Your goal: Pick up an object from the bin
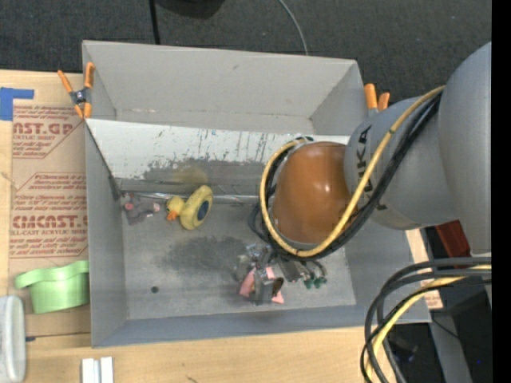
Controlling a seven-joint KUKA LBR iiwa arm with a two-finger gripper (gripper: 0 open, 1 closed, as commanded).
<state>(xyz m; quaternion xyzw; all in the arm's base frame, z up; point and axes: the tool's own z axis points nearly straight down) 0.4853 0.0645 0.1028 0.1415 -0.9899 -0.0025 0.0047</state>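
**Gripper low in a small clutter, right of the duck**

The gripper (260, 276) is down at the floor of the bin (223, 78), below and to the right of the yellow rubber duck (192, 207) and well apart from it. A small pink piece (248, 286) lies against the gripper's left side, on the side facing the duck. A second pink piece (276, 298) sits just beyond it, further from the duck. The dark metal parts and the pink pieces overlap, so it cannot be told whether the gripper is open, closed or gripping either piece. A little green bit (318, 281) lies to the right of these, further again from the duck.

The arm comes in from the right and bends steeply down over this clutter. Its round orange cover (311, 190) hangs right of the duck and hides the wrist, with a yellow and black cable (267, 190) looped around it. A few small greyish bits (132, 207) lie just left of the duck, on the far side from the gripper.
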